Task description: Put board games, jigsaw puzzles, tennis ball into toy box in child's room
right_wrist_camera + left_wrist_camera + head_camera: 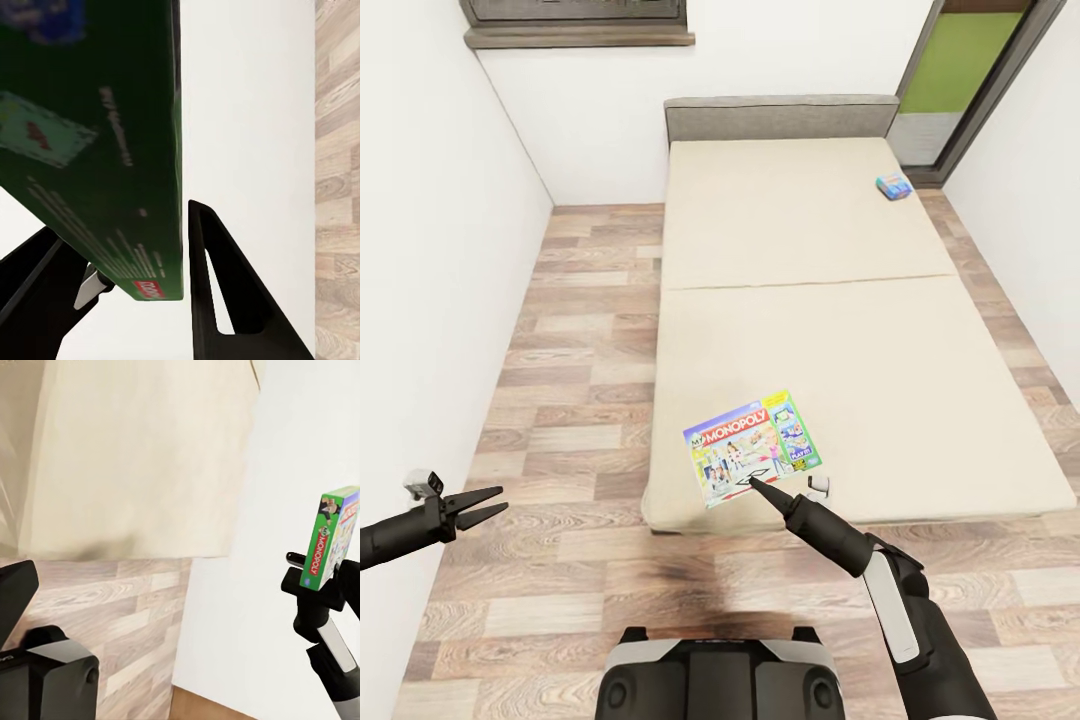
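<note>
Right now the robot stands at the foot of the bed (880,400), and its right hand (752,482) has its 2 fingers closed on the edge of the Monopoly game box (753,447), 1 finger on each face, as the right wrist view shows with the box's green side (97,150) wedged between them. From the left wrist view the box (330,544) looks held up on edge, clear of the mattress rather than lying flat. The left hand (482,505) hangs out over the wood floor (580,400) near the white wall, its fingers spread apart and holding nothing. A 2nd game box, the blue one (894,185), lies far up the bed near the headboard, well apart from the robot. So the step in hand looks like fetching the 1st of the 2 games off the bed, with the pickup itself apparently done. I'd judge the next move calls for carrying that box away from the bed, turning the base towards the desk and the toy box, neither of which I can see from here. The grip is on a thin edge only, so the box could swing or slip if the arm moves sharply, and a steady carry seems wise. The blue box would still need a 2nd trip.
</note>
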{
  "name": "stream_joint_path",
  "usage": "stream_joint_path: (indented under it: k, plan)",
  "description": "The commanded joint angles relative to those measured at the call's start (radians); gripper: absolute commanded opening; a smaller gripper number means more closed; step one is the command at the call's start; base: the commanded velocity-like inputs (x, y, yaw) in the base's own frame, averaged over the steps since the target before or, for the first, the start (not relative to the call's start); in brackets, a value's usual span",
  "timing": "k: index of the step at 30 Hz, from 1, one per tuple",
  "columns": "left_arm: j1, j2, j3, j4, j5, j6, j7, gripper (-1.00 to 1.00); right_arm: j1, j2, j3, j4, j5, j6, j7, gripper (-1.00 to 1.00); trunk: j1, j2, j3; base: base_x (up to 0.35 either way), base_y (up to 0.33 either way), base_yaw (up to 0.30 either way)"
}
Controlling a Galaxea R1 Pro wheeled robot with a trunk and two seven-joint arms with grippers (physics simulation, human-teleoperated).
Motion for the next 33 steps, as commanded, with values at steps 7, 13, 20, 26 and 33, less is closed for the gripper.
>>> stream_joint_path:
  k: [7, 13, 20, 26, 33]
  plan:
    - [0.000, 0.000, 0.000, 0.000, -0.001, 0.011, -0.004, 1.00, 0.000, 0.001, -0.002, 0.000, -0.002, 0.007, 0.002, -1.00, 0.001, -0.001, 0.011, -0.032, 0.000, 0.000]
    - [0.000, 0.002, 0.000, 0.000, -0.001, 0.010, -0.004, 1.00, 0.000, 0.001, -0.002, 0.000, -0.002, 0.007, 0.002, -1.00, 0.001, -0.001, 0.020, -0.082, 0.000, 0.000]
    - [0.000, 0.001, 0.000, 0.000, -0.001, 0.010, -0.004, 1.00, 0.000, 0.001, -0.002, 0.000, -0.002, 0.007, 0.002, -1.00, 0.001, -0.001, 0.032, -0.087, 0.000, 0.000]
    - [0.000, 0.000, 0.000, 0.000, -0.001, 0.010, -0.004, 1.00, 0.000, 0.001, -0.002, 0.000, -0.003, 0.007, 0.002, -1.00, 0.001, -0.001, 0.042, -0.087, 0.000, -0.036]
    - [0.000, 0.000, 0.000, 0.000, -0.001, 0.010, -0.004, 1.00, 0.000, 0.001, -0.002, 0.000, -0.003, 0.007, 0.002, -1.00, 0.001, -0.001, 0.054, -0.102, 0.000, -0.121]
